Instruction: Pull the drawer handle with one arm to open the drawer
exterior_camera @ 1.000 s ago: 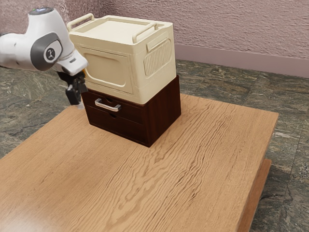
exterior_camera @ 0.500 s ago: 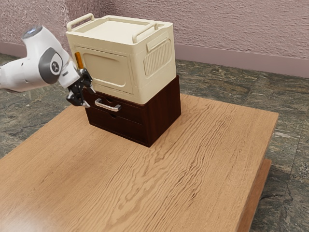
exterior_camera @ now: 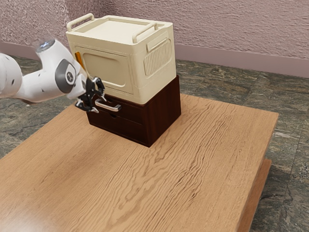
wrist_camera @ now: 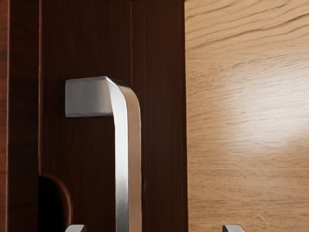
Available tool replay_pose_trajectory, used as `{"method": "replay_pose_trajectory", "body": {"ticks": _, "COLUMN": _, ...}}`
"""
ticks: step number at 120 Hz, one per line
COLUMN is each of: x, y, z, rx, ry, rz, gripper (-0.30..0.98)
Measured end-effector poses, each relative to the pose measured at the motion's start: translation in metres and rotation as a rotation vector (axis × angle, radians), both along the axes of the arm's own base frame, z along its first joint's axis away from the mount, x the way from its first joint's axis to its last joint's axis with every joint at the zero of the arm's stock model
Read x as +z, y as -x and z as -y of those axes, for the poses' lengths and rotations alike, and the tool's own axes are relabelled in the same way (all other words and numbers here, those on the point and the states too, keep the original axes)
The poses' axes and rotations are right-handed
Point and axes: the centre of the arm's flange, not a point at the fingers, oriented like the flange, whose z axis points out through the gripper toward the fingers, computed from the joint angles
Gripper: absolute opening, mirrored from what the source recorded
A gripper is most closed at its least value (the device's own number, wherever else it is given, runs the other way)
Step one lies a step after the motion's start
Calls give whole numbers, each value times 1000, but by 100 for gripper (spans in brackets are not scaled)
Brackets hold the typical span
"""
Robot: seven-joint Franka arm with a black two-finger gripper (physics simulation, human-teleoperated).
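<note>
The fingers (wrist_camera: 233, 228) of my gripper (wrist_camera: 155, 228) stand wide, one to each side of the bar as the wrist view lines them up, with nothing pinched between them that I can see. Between their lines runs the handle (wrist_camera: 122, 159), a bright metal pull with a squared bend and a stubby post rooted in the dark wood. It is mounted across the front of the upper drawer (exterior_camera: 133, 114), which sits shut in the small dark cabinet (exterior_camera: 165, 111). I judge the pull rigid, smooth and rather slick, in no danger of breaking, so it wants a firm squeeze on the straight middle of the bar, away from the bends and posts, where both pads can lie flat. The drawer itself ought to be light, perhaps a little sticky at first, and should run best if I draw it straight out from its face; a skewed tug could bind it or let the bar slip through my grip. Over the cabinet rests a cream box (exterior_camera: 108, 65), whose weight probably helps anchor it, though a hard jerk might shift the pair along the wooden table (exterior_camera: 193, 159). The step in hand is the approach: I'd centre on the bar, ease in until the pads overlap it without knocking the drawer front, close, and only then pull back gently.
</note>
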Motion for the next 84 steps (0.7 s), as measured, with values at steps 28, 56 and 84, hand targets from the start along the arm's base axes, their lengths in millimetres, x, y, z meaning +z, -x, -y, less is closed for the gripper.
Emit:
{"method": "replay_pose_trajectory", "body": {"ticks": 28, "x": -17, "y": -8, "z": -1, "rx": -54, "ry": 16, "rz": 13, "gripper": 28}}
{"method": "replay_pose_trajectory", "body": {"ticks": 56, "x": -23, "y": -6, "z": 2, "rx": -112, "ry": 8, "rz": 18, "gripper": 16}}
{"method": "replay_pose_trajectory", "body": {"ticks": 84, "x": -16, "y": 32, "z": 4, "rx": -146, "ry": 23, "rz": 11, "gripper": 4}}
